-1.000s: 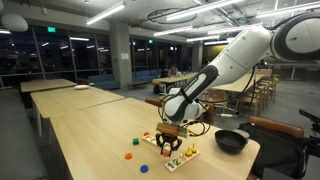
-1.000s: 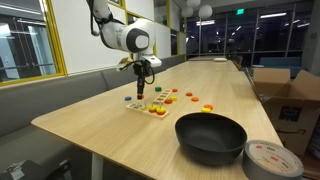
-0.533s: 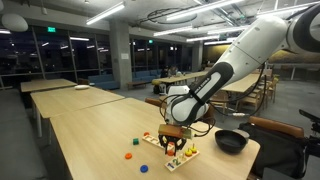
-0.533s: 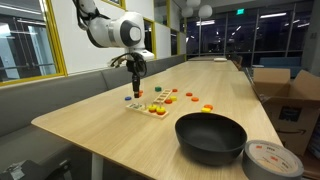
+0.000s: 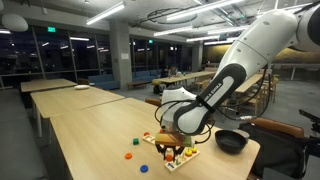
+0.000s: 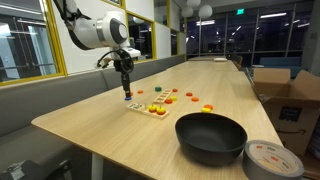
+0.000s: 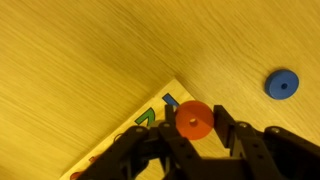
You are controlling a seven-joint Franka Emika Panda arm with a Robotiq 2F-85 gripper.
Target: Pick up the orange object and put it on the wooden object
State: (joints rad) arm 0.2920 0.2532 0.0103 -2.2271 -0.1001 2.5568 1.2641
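My gripper point(image 7: 194, 128) squeezes the orange disc point(image 7: 193, 117). It hangs just over the wooden block's point(image 7: 153, 114) corner, so the block lies straight below.

Night shots: windows point(image 5: 75, 55) black, all light from ceiling strips point(image 5: 105, 14). Table point(image 6: 120, 125) warm and evenly lit, pale sheen toward its far end, only faint soft shadows under my arm. Wrist view soft — my gripper point(image 7: 193, 130) is a dark blur at the bottom, and the orange disc point(image 7: 193, 118) pinched in it is bright with fuzzy edges. Everything low-res, grainy.
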